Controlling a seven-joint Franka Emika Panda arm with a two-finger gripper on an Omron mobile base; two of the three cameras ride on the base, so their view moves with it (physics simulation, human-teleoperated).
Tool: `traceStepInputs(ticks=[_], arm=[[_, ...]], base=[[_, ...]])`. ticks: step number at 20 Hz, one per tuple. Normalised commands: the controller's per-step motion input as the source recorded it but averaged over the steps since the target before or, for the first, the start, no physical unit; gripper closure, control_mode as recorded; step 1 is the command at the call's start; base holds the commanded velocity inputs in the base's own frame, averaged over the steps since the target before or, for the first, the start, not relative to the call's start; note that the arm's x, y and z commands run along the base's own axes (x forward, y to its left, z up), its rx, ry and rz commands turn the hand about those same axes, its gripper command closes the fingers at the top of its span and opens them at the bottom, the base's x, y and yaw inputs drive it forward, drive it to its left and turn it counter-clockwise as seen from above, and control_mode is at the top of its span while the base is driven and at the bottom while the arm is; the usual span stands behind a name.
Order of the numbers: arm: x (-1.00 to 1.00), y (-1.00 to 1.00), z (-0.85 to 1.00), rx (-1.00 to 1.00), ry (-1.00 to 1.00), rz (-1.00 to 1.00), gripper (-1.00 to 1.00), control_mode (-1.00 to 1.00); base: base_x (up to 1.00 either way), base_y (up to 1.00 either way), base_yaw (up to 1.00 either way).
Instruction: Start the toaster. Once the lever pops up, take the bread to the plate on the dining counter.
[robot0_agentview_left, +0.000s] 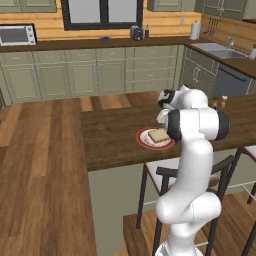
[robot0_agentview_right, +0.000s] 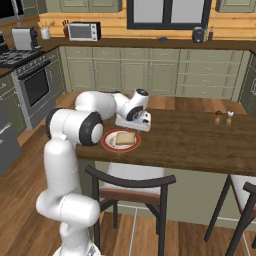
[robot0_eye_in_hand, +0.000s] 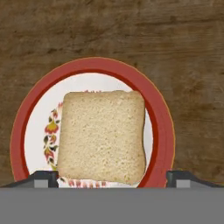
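Fingers (robot0_eye_in_hand: 112, 178) stand spread wide, their two dark tips showing at either side of the hand view with the bread slice (robot0_eye_in_hand: 101, 136) lying free between and below them, so nothing is clamped. That spread reads as readiness to grasp: the slice rests flat on the white plate with the red-orange rim (robot0_eye_in_hand: 157, 109), covering most of its middle and part of the floral pattern, and the tips straddle it without touching. Looking straight down along the hand, the fingers hover just above the plate, which fits a grasp from above, likely chosen so the fingers can close on the slice from both sides. In the base views the plate sits on the dark wood dining counter (robot0_agentview_left: 110, 140), near its front edge, toward the end by the arm and above a black stool (robot0_agentview_right: 131, 192). Two small shakers (robot0_agentview_right: 223, 118) stand close together, closer to the counter's far edge. Across the room the dark toaster (robot0_agentview_left: 136, 32) sits on the back cabinet run. By my judgement the slice is still to be grasped and lifted.
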Motion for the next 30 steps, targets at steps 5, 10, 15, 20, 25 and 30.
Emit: traceStepInputs(ticks=[5,10,15,20,25,30], arm=[[0.00,-0.38,0.00,-0.18,0.04,-0.02,-1.00,-1.00],[-0.20,0.28,0.38,-0.31,0.01,0.00,-1.00,-1.00],[-0.91,0.81,0.36,-0.35,-0.13,0.03,-1.00,-1.00],[-1.00,0.72,0.53,-0.20,-0.27,0.00,-1.00,-1.00],[-1.00,0.88,0.73,-0.10,-0.20,0.00,-1.00,-1.00],[-0.97,1.00,0.68,-0.09,-0.03,0.00,-1.00,-1.00]], base=[[0.00,0.00,0.00],[0.00,0.00,0.00],[0.00,0.00,0.00],[0.00,0.00,0.00],[0.00,0.00,0.00],[0.00,0.00,0.00]])
